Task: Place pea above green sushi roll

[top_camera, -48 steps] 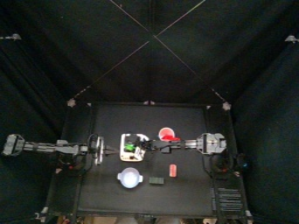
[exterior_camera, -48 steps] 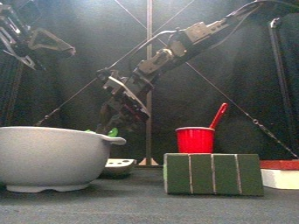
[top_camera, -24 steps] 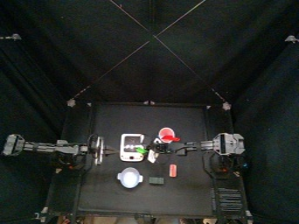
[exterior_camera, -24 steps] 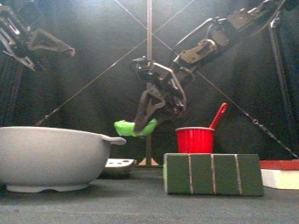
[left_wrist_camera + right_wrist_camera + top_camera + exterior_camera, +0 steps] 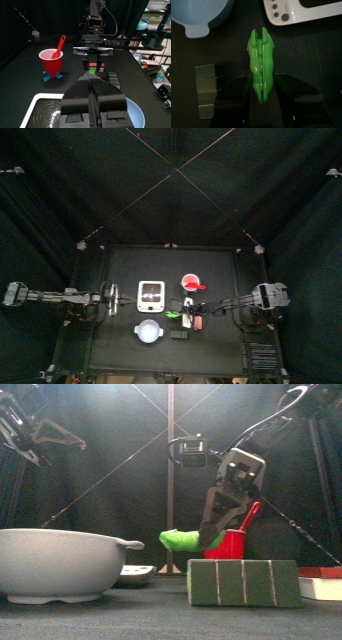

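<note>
Right gripper (image 5: 259, 95) pinched the pea (image 5: 259, 62) near the green sushi roll (image 5: 207, 90); left gripper (image 5: 93, 95) pressed together.

From the front, your white bowl (image 5: 56, 564) hides most of the scale (image 5: 135, 573) behind it.

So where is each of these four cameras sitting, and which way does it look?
Top: high overhead, looking straight down at the table; both arms show.
Front: at the table's front edge, looking level; the right hand carries the pea.
Left wrist: looks past the shut left hand.
Right wrist: looks down past its hand.
Front and right wrist share the green sushi roll.
</note>
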Tool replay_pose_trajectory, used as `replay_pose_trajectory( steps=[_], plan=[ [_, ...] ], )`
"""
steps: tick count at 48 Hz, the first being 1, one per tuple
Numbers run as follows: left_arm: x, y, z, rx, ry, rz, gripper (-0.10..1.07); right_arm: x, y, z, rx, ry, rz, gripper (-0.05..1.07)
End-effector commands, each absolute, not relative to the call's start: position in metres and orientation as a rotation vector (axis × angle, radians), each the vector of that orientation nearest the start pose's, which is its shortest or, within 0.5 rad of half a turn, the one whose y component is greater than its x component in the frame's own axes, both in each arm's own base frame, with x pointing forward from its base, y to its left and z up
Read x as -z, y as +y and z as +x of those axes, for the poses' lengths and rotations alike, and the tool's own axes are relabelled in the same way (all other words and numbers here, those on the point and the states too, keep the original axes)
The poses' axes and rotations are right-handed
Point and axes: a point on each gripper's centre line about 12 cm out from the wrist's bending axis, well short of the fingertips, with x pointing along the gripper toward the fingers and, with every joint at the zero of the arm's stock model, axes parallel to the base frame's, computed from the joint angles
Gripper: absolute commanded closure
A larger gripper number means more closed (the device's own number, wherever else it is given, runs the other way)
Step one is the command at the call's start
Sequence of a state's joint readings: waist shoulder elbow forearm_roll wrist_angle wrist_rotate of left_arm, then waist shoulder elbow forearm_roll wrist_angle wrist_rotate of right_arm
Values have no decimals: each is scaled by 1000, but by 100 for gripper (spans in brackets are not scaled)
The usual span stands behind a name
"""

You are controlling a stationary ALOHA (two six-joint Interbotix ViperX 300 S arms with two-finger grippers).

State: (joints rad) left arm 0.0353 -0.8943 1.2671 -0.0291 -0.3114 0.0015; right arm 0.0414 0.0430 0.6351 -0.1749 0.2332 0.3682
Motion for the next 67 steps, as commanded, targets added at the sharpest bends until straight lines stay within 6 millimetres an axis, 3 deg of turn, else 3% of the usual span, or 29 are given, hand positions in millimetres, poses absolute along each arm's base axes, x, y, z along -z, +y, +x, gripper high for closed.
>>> replay_pose_trajectory(
  steps=[1, 11, 43, 53, 67],
  plan=[
    [-250, 9, 202, -48, 42, -25, 65, -155, 11, 378, 83, 868, 144, 43],
    [-249, 10, 202, -56, 45, -25, 65, -148, 9, 371, 85, 900, 120, 43],
    [-247, 11, 201, -60, 48, -26, 65, -114, 6, 376, 93, 993, 83, 32],
    [-247, 12, 201, -62, 50, -26, 65, -111, 4, 377, 109, 1021, 91, 31],
    [-247, 12, 201, -62, 48, -27, 65, -113, 3, 378, 115, 1026, 98, 11]
  ],
)
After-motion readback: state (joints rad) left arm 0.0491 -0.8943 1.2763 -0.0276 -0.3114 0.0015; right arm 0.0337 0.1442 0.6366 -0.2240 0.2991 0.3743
